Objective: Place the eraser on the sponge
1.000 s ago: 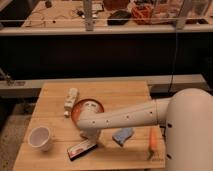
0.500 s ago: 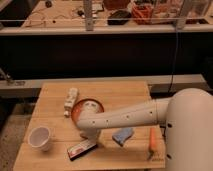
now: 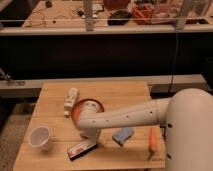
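The white arm [image 3: 131,116] sweeps in from the right edge of the wooden worktop [image 3: 110,90], and its wrist bends down just left of the middle. The gripper [image 3: 88,134] sits at that downturned end, above the near edge, but the wrist casing hides it almost completely; whether the jaws are open or closed, and whether they have hold of anything, I cannot tell. The eraser [image 3: 82,148] lies flat by the near edge, left of centre, just below the gripper, a dark block with a red-and-white face lying at a slant. It is too close under the wrist to say whether the two touch. The sponge [image 3: 123,135], light blue and a bit curled, rests to the right of the eraser, apart from it, with the arm passing just behind. A slim orange stick [image 3: 153,142] lies near the near right corner. A white cup [image 3: 40,137] stands toward the near left corner. A red bowl [image 3: 88,107] sits mid-worktop, its near side covered by the arm. Beside it, toward the far left, lies a small white object [image 3: 71,100] that is hard to make out.
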